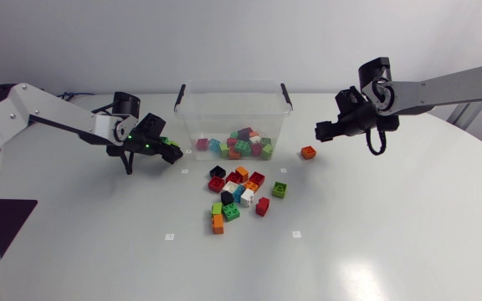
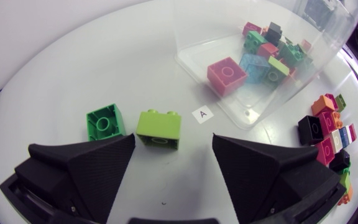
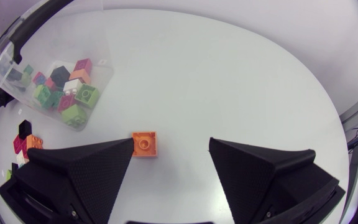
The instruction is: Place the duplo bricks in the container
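Wide-spread, left tool [image 2: 174,144] frames the lime brick [image 2: 159,129] and right tool [image 3: 171,146] the orange brick [image 3: 145,144], seemingly poised to grasp for the container [image 1: 233,84].

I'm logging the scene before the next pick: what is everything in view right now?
table: one, white, under everything.
container: one, clear, mid-table.
bricks in container: many, mixed colours, on its floor.
loose pile: over a dozen bricks, mixed colours, before the container.
orange brick: one, orange, ahead of right gripper.
green brick: one, dark green, ahead of left gripper.
lime brick: one, lime, beside the green brick.
paper labels: several, white, on the table.
left gripper: one, black, open.
right gripper: one, black, open.
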You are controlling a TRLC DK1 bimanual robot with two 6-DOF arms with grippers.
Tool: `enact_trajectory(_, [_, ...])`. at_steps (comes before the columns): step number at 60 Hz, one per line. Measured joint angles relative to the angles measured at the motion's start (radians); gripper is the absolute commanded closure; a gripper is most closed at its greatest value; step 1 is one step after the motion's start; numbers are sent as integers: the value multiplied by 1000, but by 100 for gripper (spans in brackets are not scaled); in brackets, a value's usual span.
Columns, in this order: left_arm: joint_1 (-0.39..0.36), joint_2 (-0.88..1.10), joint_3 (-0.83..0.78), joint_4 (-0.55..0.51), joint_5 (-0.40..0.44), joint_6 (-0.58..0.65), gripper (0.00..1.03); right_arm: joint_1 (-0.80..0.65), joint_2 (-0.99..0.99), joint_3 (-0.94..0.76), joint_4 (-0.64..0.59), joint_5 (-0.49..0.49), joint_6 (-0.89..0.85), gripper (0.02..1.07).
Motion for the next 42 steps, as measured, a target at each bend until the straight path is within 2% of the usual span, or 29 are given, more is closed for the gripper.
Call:
enact_trajectory(31, [23, 66, 68, 3, 64, 38, 18, 0, 8, 0, 1, 0, 0, 20])
enact_trajectory(33, [24, 69, 73, 2, 68, 42, 19, 0, 10, 0, 1, 0, 0, 20])
enact_trajectory(42, [31, 76, 79, 2, 87, 48, 36, 0, 14, 0, 1, 0, 0, 20])
